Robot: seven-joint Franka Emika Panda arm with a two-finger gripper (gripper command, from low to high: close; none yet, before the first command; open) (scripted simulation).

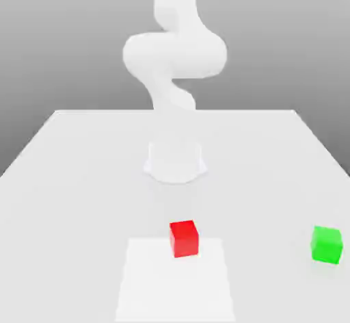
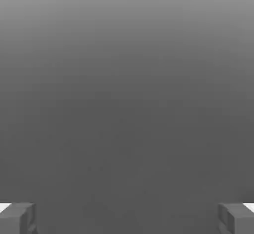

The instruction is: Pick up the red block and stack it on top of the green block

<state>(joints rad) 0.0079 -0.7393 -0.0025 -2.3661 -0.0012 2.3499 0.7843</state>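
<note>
My gripper (image 2: 127, 218) is spread wide: one fingertip (image 2: 17, 218) sits at the hand view's one edge, the other at the opposite edge, with nothing between them, nothing held, nothing touched, only plain grey backdrop ahead. In the exterior view my arm (image 1: 174, 55) rises from its base (image 1: 175, 161) at 12 o'clock on the table (image 1: 68, 178); the gripper itself is not seen there. The red block (image 1: 184, 238) sits at about 6 o'clock from the base, on the far edge of a paler square patch (image 1: 174, 284), flat on the table, upright. It's a cube, so no long axis; its faces look turned slightly off square to the table edges. The green block (image 1: 327, 244) lies at roughly 3 o'clock from the red, well apart, upright too, also a cube.
</note>
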